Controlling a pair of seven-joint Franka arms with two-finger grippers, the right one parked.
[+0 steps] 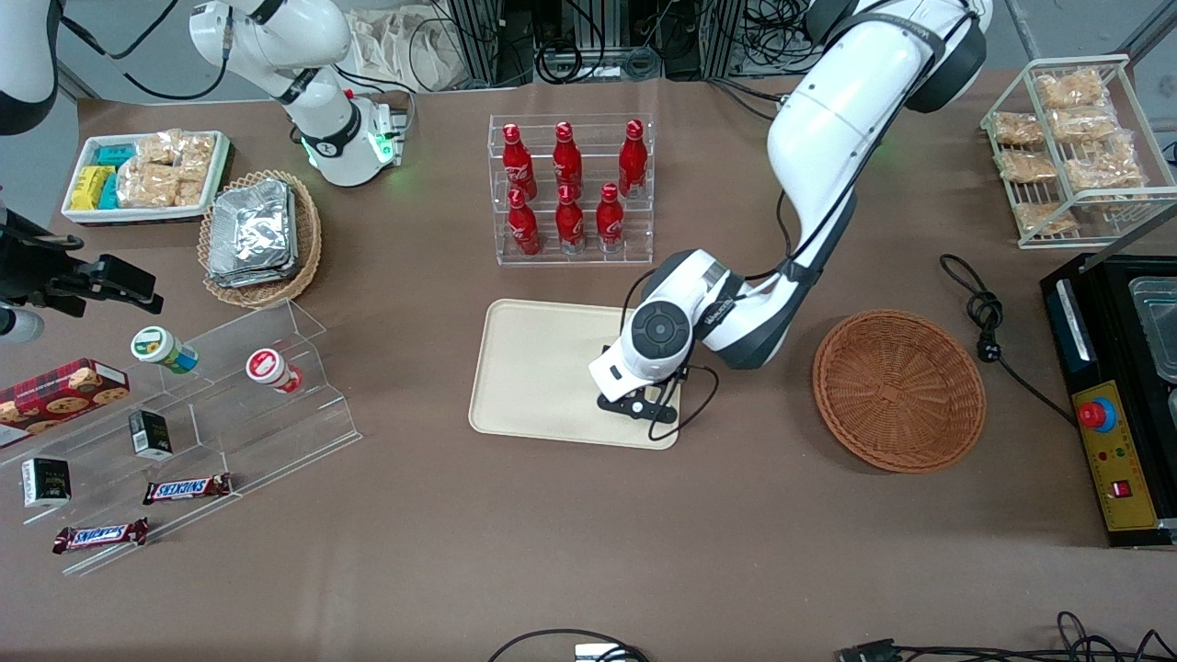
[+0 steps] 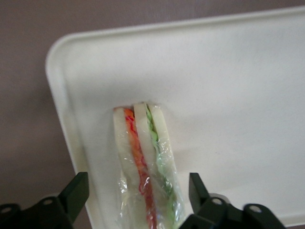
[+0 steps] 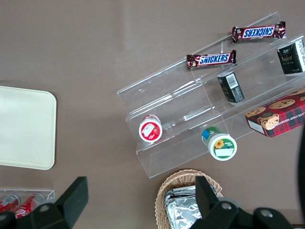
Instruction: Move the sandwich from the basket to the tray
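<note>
Gripper [image 2: 136,200] was low over the tray [image 1: 533,368], at the tray's corner nearest the front camera on the basket side. Fingers [image 2: 76,193] were spread apart, one on each side of the sandwich [image 2: 145,167], not touching it as far as the wrist view showed. Sandwich lay on the tray surface close to a rounded corner, wrapped in clear film, red-orange and green filling edges facing the wrist camera. In the front view the arm's wrist covered the sandwich, so it could not be seen there.

Basket [image 1: 899,391] sat on the table at about 3 o'clock from the tray, well apart from it, with nothing visible inside. Bottle rack [image 1: 572,188] with red bottles stood at 12 o'clock from the tray, farther from the front camera. Oval wicker basket [image 1: 262,237] with foil packs lay at roughly 10 o'clock from the tray, toward the parked arm's end. Clear stepped shelf [image 1: 230,405] with two small tubs, boxes and Snickers bars [image 1: 187,488] lay at 9 o'clock from the tray. Wire rack [image 1: 1071,147] of snack packs stood at about 1 o'clock from the basket, toward the working arm's end.
</note>
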